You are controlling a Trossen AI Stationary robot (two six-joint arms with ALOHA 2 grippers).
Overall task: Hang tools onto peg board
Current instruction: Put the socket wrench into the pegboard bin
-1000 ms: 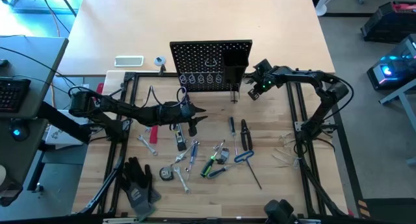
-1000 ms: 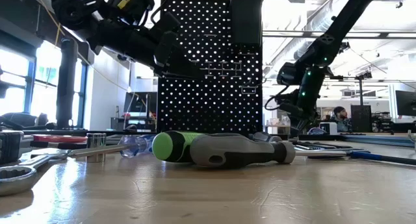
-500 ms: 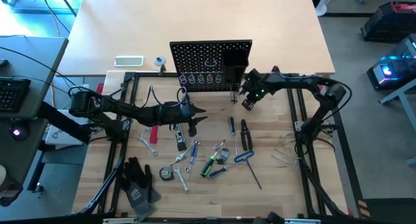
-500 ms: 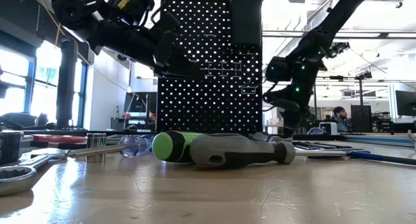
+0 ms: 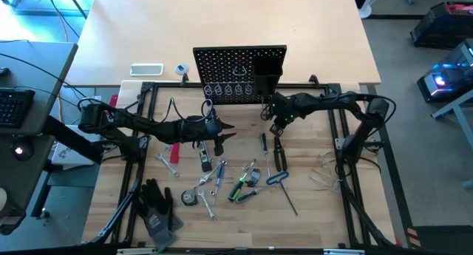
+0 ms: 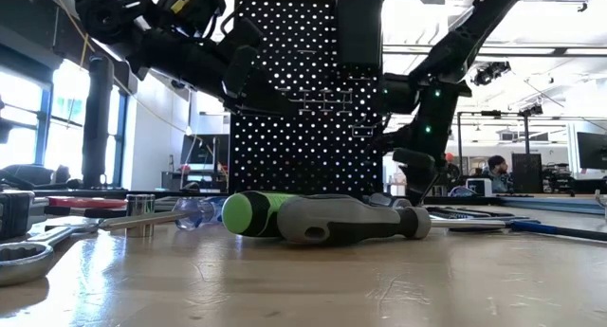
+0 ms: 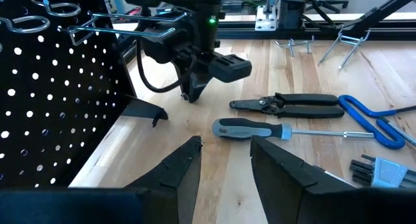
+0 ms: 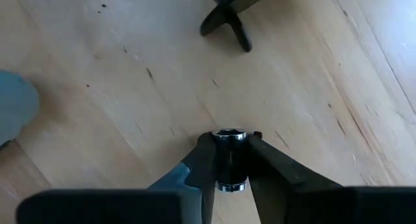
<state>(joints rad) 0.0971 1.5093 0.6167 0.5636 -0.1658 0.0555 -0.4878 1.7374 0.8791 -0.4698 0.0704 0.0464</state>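
The right pincer (image 8: 224, 160) clamps a small silver socket (image 8: 227, 158) just above the desk (image 5: 310, 211), beside the peg board (image 5: 238, 74) foot. The left pincer (image 7: 224, 160) hovers apart near scattered tools (image 5: 244, 177).

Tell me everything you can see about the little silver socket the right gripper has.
The socket is a short, shiny metal cylinder with a dark hollow opening at its far end. It sits lengthwise between the right gripper's two dark fingers, which touch its sides, above bare wooden table near the peg board's black foot.

Black perforated peg board (image 5: 238, 74), green-handled screwdriver (image 6: 254, 214), blue hex key (image 7: 372, 117).
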